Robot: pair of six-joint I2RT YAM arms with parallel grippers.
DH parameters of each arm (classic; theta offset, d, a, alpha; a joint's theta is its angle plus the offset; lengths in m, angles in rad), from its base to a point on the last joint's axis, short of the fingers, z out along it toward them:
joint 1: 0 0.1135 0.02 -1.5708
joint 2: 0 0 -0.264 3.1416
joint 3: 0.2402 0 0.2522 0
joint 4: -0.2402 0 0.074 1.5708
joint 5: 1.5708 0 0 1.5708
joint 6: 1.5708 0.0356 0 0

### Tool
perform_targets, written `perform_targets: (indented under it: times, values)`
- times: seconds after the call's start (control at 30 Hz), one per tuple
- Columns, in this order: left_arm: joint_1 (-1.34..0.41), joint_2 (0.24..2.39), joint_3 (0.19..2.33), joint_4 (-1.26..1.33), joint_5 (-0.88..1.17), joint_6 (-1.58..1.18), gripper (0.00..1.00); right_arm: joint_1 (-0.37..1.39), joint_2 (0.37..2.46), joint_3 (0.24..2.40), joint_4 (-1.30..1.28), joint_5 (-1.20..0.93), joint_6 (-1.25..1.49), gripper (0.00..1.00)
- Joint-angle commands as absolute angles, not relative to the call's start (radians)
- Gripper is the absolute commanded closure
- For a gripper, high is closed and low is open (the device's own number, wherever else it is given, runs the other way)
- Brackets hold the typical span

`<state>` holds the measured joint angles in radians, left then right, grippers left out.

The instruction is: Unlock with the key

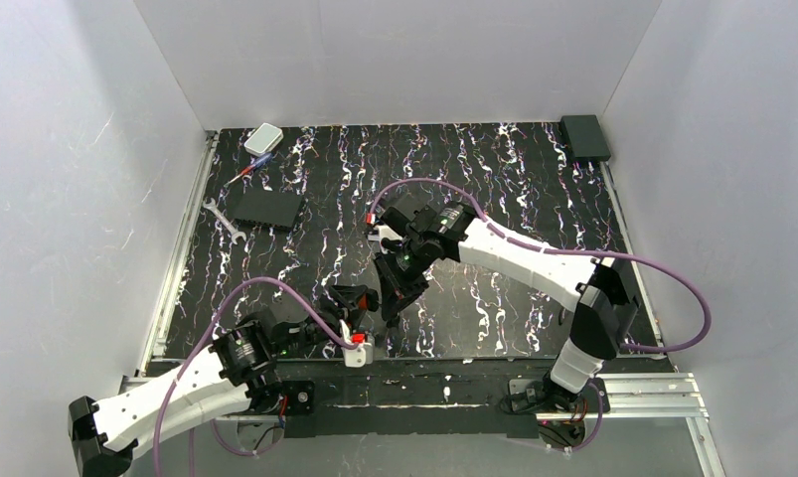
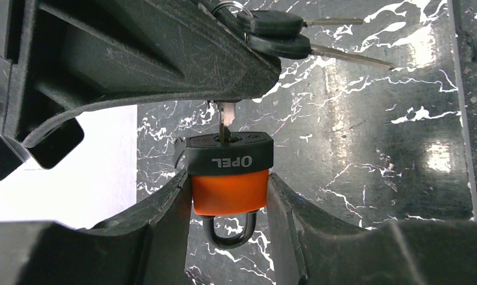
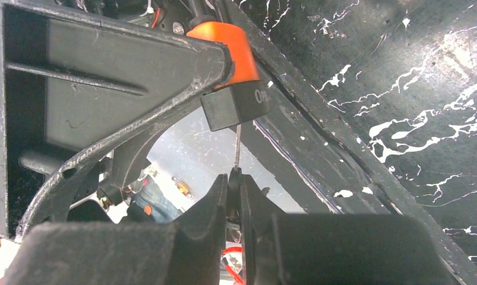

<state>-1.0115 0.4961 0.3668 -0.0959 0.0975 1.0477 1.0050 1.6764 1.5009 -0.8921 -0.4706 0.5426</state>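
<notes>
Nearest to the left wrist camera stood the two dark fingers [image 2: 164, 225] of the left gripper [image 2: 228, 184], and between them they grasped the padlock [image 2: 228, 190] by its orange body. Its black cap (the white letters on it read upside down) pointed to 12 o'clock in this view and its shackle [image 2: 207, 228] to 6 o'clock, toward the camera. The pale blade of the key [image 2: 225, 122] came down from 12 o'clock and its tip sat in the keyhole of the cap. The head of the key was hidden in the right gripper [image 3: 231, 178], whose fingers were clenched on it. From the right wrist camera the blade showed only as a thin line going up to the cap. How deep the blade sat could not be told. Two spare keys [image 2: 275, 34] showed at 1 o'clock of the padlock, their blades pointing to 3 o'clock.

From above, both grippers met at about 6 o'clock of the table [image 1: 534, 199], near its front edge. A silver wrench [image 1: 221, 219] and a flat black box [image 1: 267, 207] lay at 10 o'clock, and a white box [image 1: 263, 138] lay at 11 o'clock.
</notes>
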Motion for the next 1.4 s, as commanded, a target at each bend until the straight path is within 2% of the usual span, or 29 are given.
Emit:
perform_targets:
  times: [0.0,0.2,0.33,0.47,0.57,0.7,0.77,1.0,1.37]
  values:
    - [-1.046,0.455,0.398,0.058,0.36,1.038,1.0,0.999,1.675,1.498,-0.562,-0.448,0.495,0.99]
    - [-1.046,0.451,0.397,0.04,0.41,1.056,1.0,1.001,1.635,1.488,-0.532,-0.415,0.357,0.99]
    - [-1.046,0.451,0.396,0.044,0.391,1.069,1.0,0.973,1.697,1.535,-0.569,-0.474,0.471,0.99]
    - [-1.046,0.438,0.393,0.046,0.392,1.069,1.0,0.941,1.706,1.499,-0.499,-0.551,0.566,0.99]
    - [-1.046,0.427,0.391,0.045,0.424,1.058,1.0,0.94,1.685,1.523,-0.539,-0.512,0.453,0.99]
    - [-1.046,0.447,0.407,0.011,0.468,1.054,1.0,0.981,1.65,1.579,-0.633,-0.359,0.232,0.99]
    - [-1.046,0.456,0.41,0.01,0.474,1.054,1.0,0.989,1.638,1.575,-0.63,-0.36,0.174,0.99]
    - [-1.047,0.456,0.402,0.034,0.42,1.053,1.0,1.008,1.628,1.536,-0.56,-0.325,0.23,0.99]
    - [-1.046,0.462,0.404,0.042,0.382,1.054,1.0,1.007,1.657,1.559,-0.581,-0.323,0.301,0.99]
